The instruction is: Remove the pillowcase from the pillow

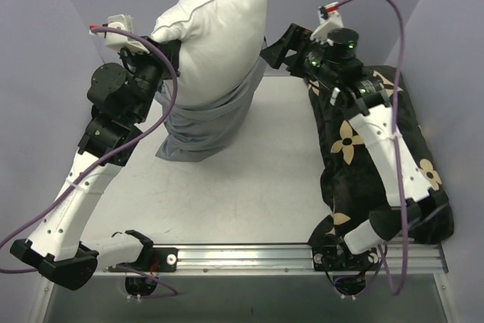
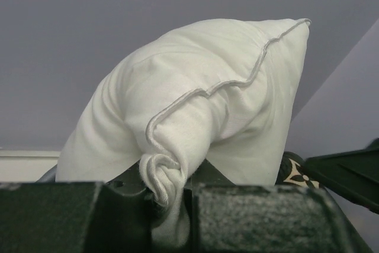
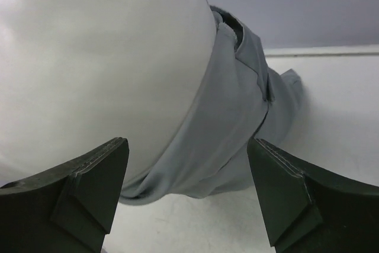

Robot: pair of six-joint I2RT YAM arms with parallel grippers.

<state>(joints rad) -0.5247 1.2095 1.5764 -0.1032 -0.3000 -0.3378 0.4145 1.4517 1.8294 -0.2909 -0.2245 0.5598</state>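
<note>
top external: left gripper (image 1: 162, 41) is clamped on one corner of the plump white rectangular pillow (image 1: 215, 28), which is held up over the white table (image 1: 257, 187). the wrinkly blue-grey thin fabric pillowcase (image 1: 200, 126) covers only the pillow's lower end, and its bottom appears to rest on the table. right gripper (image 1: 276, 49) sits just beside the pillow's right flank and holds nothing. a black cushion with beige flower motifs (image 1: 363, 149) lies under the right arm.

left wrist: the left gripper (image 2: 172, 211) is shut on a small twisted knot of pillow corner and piping. judged risk: a hard downward tug on the case could pull this thin bite free and drop the pillow. only a sliver of pillowcase shows in this view.

right wrist: the right gripper (image 3: 188, 152) is spread wide and touches nothing. the case's hem lies ahead of it, against bare pillow. judged risk: closing too far left would pinch pillow along with fabric, so both would drag together.

only the right wrist view shows the hem edge up close. only the left wrist view shows how slight the hold is. only the top view shows how much case is left, and the cushion close to the right arm, which could snag.
</note>
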